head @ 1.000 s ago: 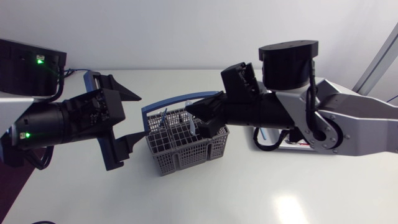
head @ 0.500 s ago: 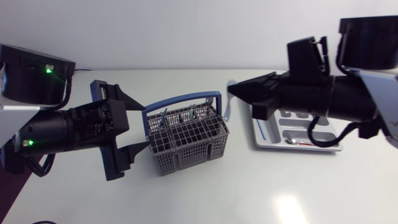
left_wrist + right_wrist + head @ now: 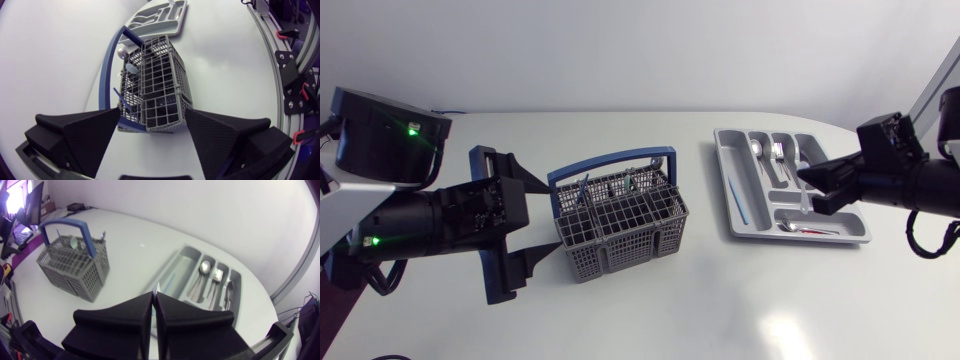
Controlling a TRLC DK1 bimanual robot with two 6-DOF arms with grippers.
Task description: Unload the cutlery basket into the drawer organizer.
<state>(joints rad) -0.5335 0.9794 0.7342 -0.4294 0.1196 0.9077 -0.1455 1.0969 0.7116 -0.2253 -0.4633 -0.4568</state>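
L gripper (image 3: 542,220): fingers spread wide, either side of basket (image 3: 620,215) end, holding nothing. Cutlery (image 3: 582,190) remains inside basket. R gripper (image 3: 806,187), clamped on thin utensil (image 3: 804,205), has swung from over basket to well right of it, above organizer (image 3: 722,165). Likely drop-off next; more trips needed.
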